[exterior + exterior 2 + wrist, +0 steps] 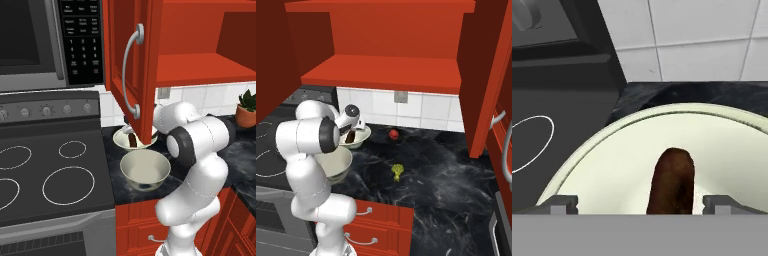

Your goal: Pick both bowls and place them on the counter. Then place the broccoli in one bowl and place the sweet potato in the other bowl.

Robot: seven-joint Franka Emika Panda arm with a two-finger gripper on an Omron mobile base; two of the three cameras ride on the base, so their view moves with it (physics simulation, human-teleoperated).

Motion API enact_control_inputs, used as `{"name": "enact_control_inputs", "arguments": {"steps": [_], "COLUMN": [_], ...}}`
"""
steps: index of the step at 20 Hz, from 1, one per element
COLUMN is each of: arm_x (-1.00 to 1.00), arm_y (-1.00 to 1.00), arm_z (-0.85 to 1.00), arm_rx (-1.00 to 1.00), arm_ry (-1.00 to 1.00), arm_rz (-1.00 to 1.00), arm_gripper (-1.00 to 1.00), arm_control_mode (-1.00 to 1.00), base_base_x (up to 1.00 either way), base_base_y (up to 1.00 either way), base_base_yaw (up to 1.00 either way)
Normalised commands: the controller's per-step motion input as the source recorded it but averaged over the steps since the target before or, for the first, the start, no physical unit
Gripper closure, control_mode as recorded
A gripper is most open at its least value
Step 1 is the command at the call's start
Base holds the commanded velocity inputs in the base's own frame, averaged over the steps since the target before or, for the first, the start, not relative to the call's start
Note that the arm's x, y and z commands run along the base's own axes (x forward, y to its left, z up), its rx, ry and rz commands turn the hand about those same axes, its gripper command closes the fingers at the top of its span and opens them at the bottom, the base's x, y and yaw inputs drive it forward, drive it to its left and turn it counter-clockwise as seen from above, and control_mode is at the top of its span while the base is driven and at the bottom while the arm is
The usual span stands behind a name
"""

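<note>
- The two-finger end effector (640, 204) hangs over the shallower, paler ceramic bowl (612, 165) at the back of the glossy black marble bench (446, 175). Its two tips stand apart on either side of the oblong brown-orange sweet potato (672, 180).
- Whether the tips are touching the sweet potato cannot be told. In the hand view it stands between them, its lower end hidden.
- In the left base view the sweet potato (132, 141) sits inside that paler bowl (121, 140), partly behind the open red cabinet door (131, 65).
- The deeper, wider bowl with a cream inside (145, 170) stands just in front of it, near the dark stovetop (50, 165).
- The small green broccoli floret (397, 171) lies on the bare bench, well apart from both bowls, with a small round red item (393, 134) behind it.
</note>
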Motion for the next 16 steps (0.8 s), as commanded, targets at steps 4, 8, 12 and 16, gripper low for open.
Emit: {"name": "enact_control_inputs", "arguments": {"steps": [4,8,12,16], "arm_x": [-0.30,-0.37,-0.38,-0.42], "arm_y": [-0.26,-0.29,-0.29,-0.36], "arm_z": [0.36,0.34,0.38,0.43], "arm_rx": [0.00,0.00,0.00,0.00], "arm_ry": [0.00,0.00,0.00,0.00], "arm_rz": [-0.01,-0.01,-0.02,-0.03], "arm_gripper": [-1.00,-1.00,-1.00,-1.00], "arm_control_mode": [-1.00,-1.00,-1.00,-1.00], "base_base_x": [0.00,0.00,0.00,0.00], "base_base_y": [0.00,0.00,0.00,0.00], "base_base_yaw": [0.00,0.00,0.00,0.00]}}
